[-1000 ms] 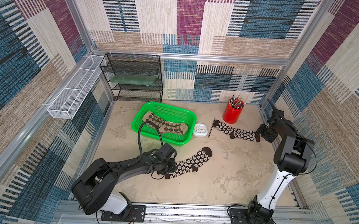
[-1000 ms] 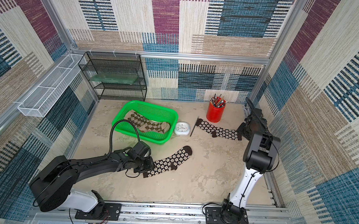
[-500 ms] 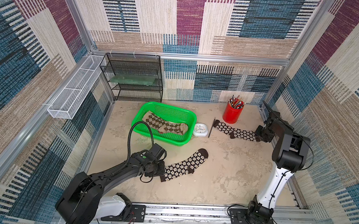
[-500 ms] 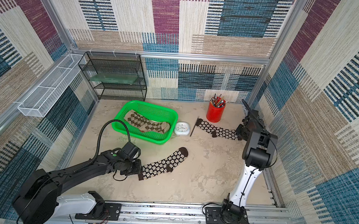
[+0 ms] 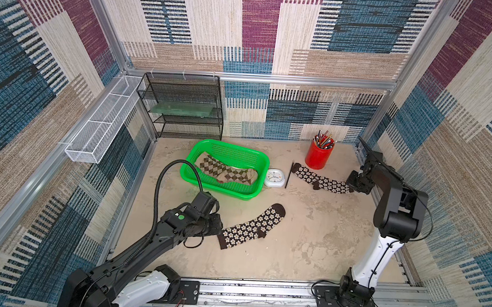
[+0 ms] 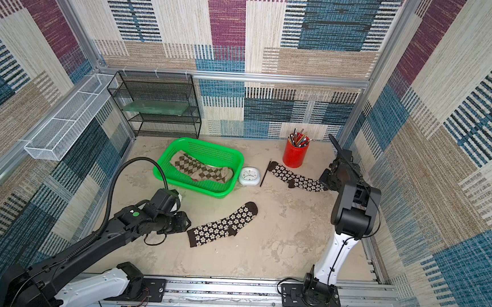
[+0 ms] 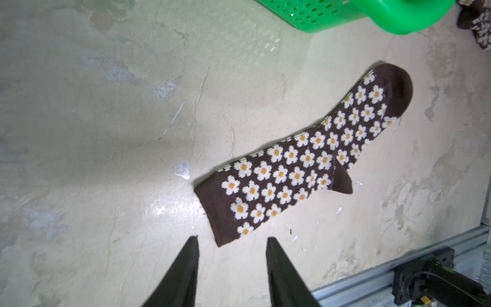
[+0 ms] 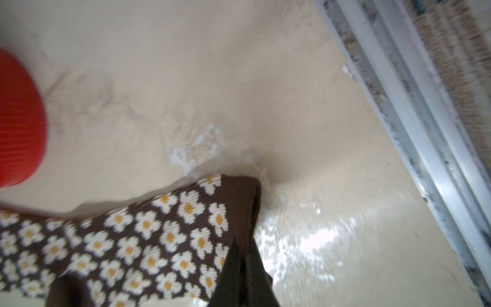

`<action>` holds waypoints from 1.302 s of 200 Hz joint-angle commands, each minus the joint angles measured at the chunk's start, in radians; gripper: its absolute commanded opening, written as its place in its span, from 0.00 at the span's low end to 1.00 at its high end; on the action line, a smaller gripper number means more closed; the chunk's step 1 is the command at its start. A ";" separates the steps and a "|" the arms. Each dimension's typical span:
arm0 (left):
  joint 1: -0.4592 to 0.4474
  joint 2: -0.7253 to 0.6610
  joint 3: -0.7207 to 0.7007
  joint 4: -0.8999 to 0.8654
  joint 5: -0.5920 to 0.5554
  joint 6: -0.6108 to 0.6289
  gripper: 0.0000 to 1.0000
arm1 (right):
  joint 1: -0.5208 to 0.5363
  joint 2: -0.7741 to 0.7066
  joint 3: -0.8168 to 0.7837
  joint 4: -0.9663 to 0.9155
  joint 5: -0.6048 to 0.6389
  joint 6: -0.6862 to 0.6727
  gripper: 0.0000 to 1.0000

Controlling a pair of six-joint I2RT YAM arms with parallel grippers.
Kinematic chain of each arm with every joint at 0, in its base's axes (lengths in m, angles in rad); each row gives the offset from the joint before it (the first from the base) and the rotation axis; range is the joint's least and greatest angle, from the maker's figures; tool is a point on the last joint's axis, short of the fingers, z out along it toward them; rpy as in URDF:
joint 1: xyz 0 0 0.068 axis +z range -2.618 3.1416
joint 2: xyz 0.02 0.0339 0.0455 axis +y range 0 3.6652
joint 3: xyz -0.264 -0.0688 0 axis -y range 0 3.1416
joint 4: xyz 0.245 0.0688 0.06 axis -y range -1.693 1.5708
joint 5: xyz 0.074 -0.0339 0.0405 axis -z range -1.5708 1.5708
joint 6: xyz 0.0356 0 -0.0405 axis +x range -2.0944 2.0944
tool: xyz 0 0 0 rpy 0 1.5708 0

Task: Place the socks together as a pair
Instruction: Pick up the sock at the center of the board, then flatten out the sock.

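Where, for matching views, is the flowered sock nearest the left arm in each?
In a top view: flowered sock central, nearer than the green basket.
In a top view: sock, same place.
Left wrist: sock just past left fingers.
Right wrist: not in it, only its twin.
Landmark: basket, not right wrist.

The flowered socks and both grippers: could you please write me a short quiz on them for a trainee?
1. True or false: the left gripper is shut on the near flowered sock.
2. Fill in: the right gripper grips the far flowered sock by its ____.
3. Where does the argyle sock lie? A in the green basket; B under the near flowered sock; C in the right gripper.
Key: 1 false, it is open, just short of the cuff; 2 cuff; 3 A.
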 commanded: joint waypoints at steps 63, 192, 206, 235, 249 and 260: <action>0.002 -0.073 0.109 -0.111 0.021 0.035 0.42 | 0.092 -0.507 0.001 -0.202 0.133 -0.085 0.02; -0.004 -0.227 0.020 -0.151 0.065 -0.016 0.41 | 0.955 -0.779 -0.468 -0.127 0.082 0.339 0.04; -0.006 -0.248 0.003 -0.157 0.069 -0.025 0.41 | 1.031 -0.730 -0.472 -0.097 0.068 0.373 0.04; -0.022 -0.268 -0.017 -0.158 0.074 -0.051 0.41 | 1.117 -0.600 -0.398 -0.113 0.042 0.387 0.06; -0.036 -0.274 -0.028 -0.159 0.069 -0.065 0.41 | 1.161 -0.541 -0.373 -0.091 0.003 0.374 0.07; -0.047 -0.278 -0.033 -0.159 0.062 -0.076 0.41 | 1.190 -0.496 -0.353 -0.084 -0.013 0.374 0.08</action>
